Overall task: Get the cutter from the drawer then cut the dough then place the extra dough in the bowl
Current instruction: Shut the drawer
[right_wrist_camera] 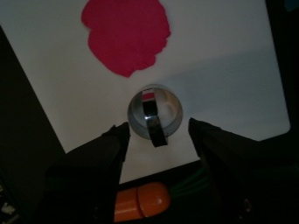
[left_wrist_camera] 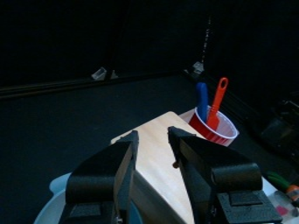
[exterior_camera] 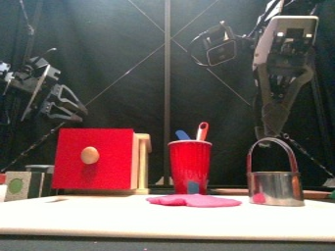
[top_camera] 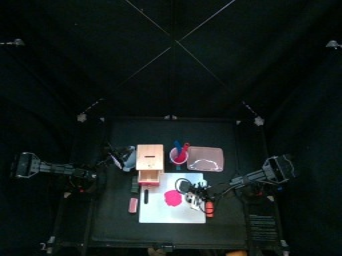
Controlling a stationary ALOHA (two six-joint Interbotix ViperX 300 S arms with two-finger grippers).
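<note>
Metal cutter (right_wrist_camera: 152, 118) looks light, stiff and slick; its flat band handle (exterior_camera: 275, 139) is the 1 sure hold. Right gripper (right_wrist_camera: 156, 131) hangs spread, empty, above.

place: robot lab booth | signs: black curtains (top_camera: 80, 60); small black table (top_camera: 114, 228)

You've got a red cup (exterior_camera: 190, 167) with a blue knife (exterior_camera: 182, 135) and red knife (exterior_camera: 202, 130) toward the table's back edge, pink tray (top_camera: 211, 151) beside it.

The cutter (exterior_camera: 275, 184) stands on the board (exterior_camera: 78, 218), right of the dough (exterior_camera: 194, 201).
</note>
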